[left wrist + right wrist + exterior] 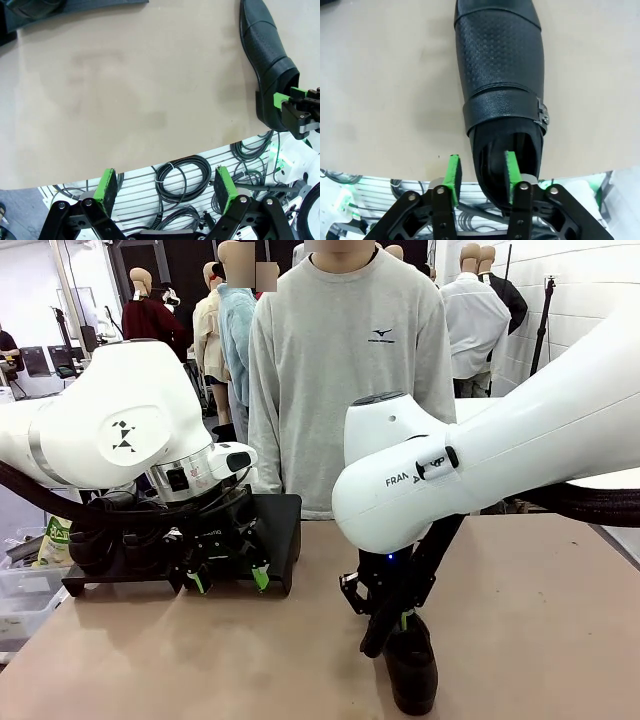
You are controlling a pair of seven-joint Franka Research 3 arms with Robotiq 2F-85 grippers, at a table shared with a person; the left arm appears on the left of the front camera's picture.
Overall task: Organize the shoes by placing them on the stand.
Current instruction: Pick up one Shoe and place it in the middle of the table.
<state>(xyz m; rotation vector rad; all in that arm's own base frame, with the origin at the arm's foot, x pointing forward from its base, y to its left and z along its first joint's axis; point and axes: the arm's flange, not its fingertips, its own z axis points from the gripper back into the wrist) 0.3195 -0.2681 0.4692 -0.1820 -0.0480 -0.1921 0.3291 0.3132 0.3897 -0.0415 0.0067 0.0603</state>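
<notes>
One black shoe (500,85) lay on the bare tan table (540,610) near my edge of it, toe pointing away from me, as my right gripper (481,172) straddled the side wall of its heel collar, one green pad inside the opening and the other outside the leather. The jaws stood partly apart with a clear gap showing at the outer pad, so I judged nothing was clamped at that instant. My left gripper (167,187) hung spread wide and empty over the near table edge, just in front of the stand (285,525), the low black platform at the far left by the person in the grey sweatshirt (350,360). Something dark sat on the stand behind my left arm, but I could not tell whether it was another shoe. The shoe looked light, with a stiff sole and a firmer heel counter, while its perforated upper and buckled strap (505,107) seemed softer and likely to give under pressure. The smooth leather looked somewhat slick. In my judgement the collar wall at the heel was the best purchase: thin enough for the pads, rigid enough to carry the toe without sagging.
</notes>
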